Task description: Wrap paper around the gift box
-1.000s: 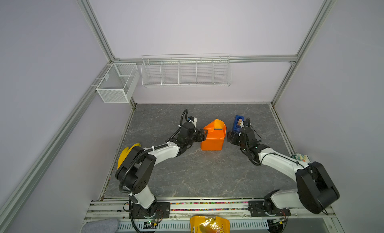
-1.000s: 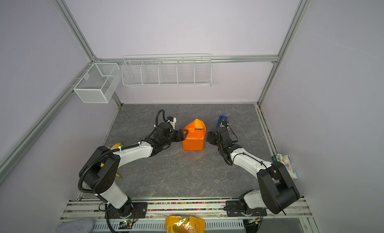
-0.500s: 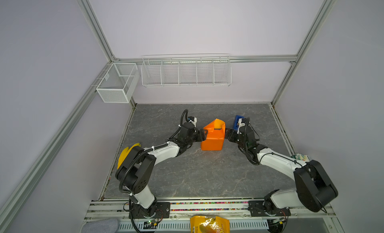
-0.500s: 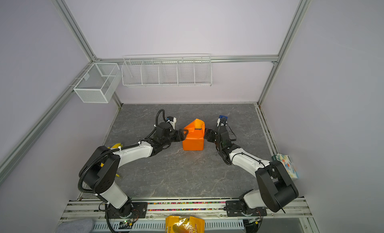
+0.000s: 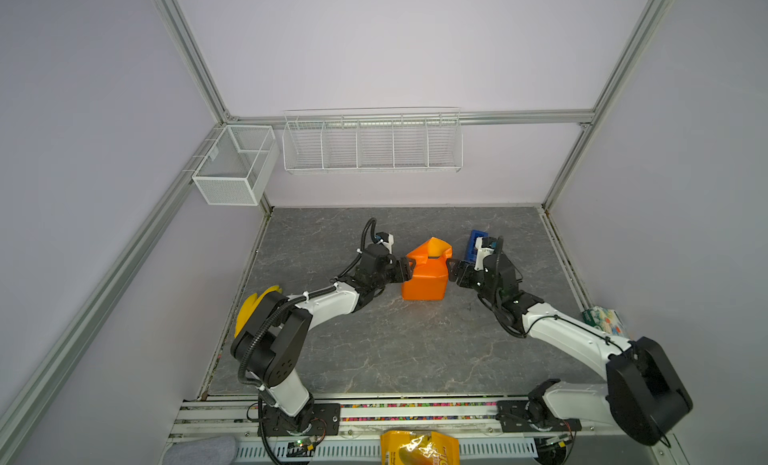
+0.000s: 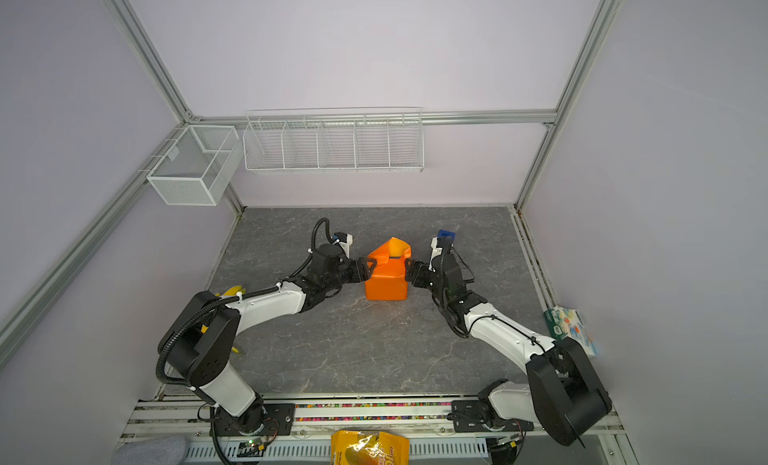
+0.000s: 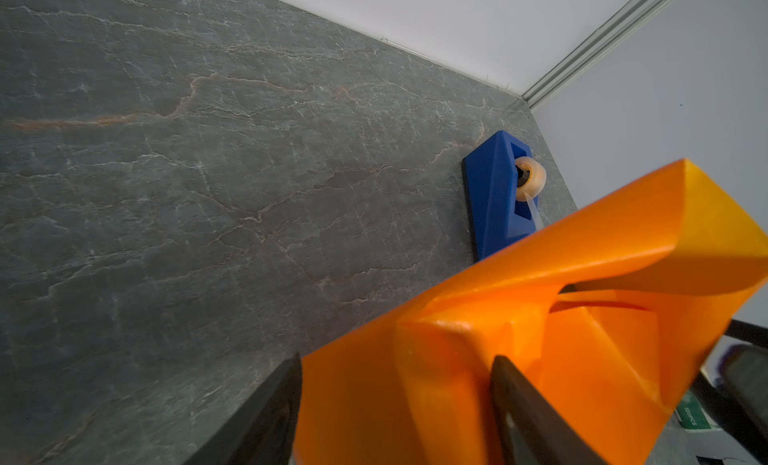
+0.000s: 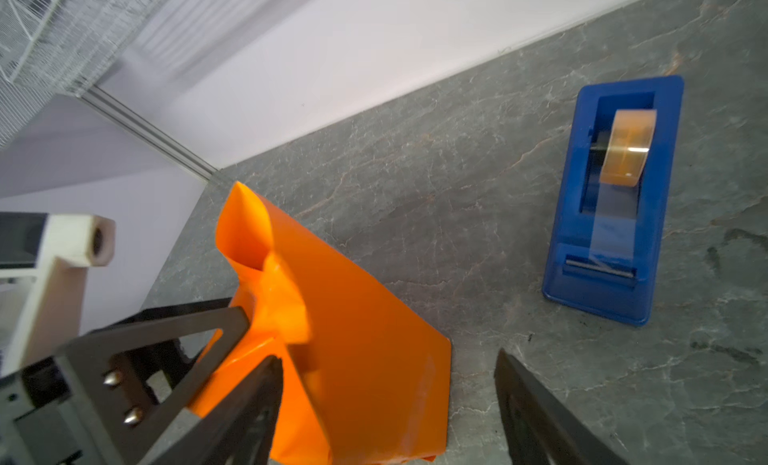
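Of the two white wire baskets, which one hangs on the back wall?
The long white wire basket with dividers; the small box-shaped white mesh basket hangs on the side wall's rail.

top views: high, looking down, whole table (image 5: 374,350) | wrists: close, opposite sides of the paper (image 7: 602,234)

The paper (image 8: 365,359) is seen as a thin, smooth, faintly glossy sheet; the table (image 5: 374,350) is finished in matt, veined, stone-like grey; the tape dispenser (image 8: 660,193) is moulded in smooth blue plastic; its tape roll (image 8: 627,147) is translucent and shiny; the wire baskets (image 5: 374,147) are made of white-coated metal; the snack bag (image 5: 419,448) is wrapped in glossy foil.
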